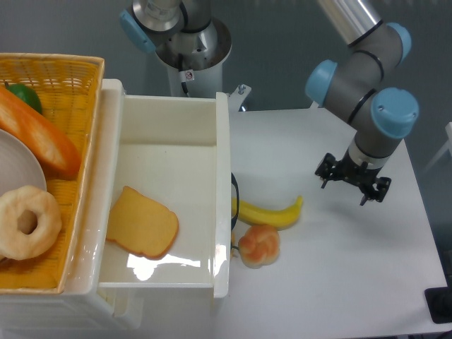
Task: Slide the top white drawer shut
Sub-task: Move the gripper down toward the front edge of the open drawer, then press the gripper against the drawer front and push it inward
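The top white drawer stands pulled open toward the right, out of the cabinet at the left. Its black loop handle sticks out from the front panel. A slice of toast lies inside on the drawer floor. My gripper hangs over the table to the right of the drawer, well apart from the front panel and handle. It points down at the table, and its fingers stand wide open. It holds nothing that I can see.
A banana and a bread roll lie on the table right beside the drawer front. A yellow wicker basket with a donut, bread and a plate sits on the cabinet at the left.
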Controlling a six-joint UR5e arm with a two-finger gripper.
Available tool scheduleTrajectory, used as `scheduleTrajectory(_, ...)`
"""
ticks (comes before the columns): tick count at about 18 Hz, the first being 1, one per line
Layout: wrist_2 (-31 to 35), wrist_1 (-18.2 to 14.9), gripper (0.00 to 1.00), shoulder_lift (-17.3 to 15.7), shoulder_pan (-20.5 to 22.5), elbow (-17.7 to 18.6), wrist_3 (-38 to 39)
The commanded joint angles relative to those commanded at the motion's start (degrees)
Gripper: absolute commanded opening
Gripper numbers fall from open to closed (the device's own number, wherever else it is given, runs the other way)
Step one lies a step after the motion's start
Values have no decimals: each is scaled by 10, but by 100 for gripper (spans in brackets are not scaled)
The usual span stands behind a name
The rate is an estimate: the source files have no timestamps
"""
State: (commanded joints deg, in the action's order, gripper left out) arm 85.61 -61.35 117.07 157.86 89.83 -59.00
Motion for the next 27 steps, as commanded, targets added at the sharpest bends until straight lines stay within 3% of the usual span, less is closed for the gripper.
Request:
scheduleTrajectory(4, -22, 0, 97, -5, -23, -7, 102)
scheduleTrajectory(6, -53, -1, 74, -13, -24, -6, 149)
scheduleTrajectory(8, -83, -1, 44, -20, -24, -6, 173)
scheduleTrajectory(11, -119, -6, 19, -27, -23, -5, 175)
scheduleTrajectory(13, -148, -26, 2, -33, -24, -2, 180)
scheduleTrajectory(17, -234, -102, 0, -48, -20, -4, 189)
scheduleTrajectory(21, -271, -166, 0, -59, -25, -13, 183)
scheduleTrajectory(27, -281, -182, 0, -60, -38, -18, 177)
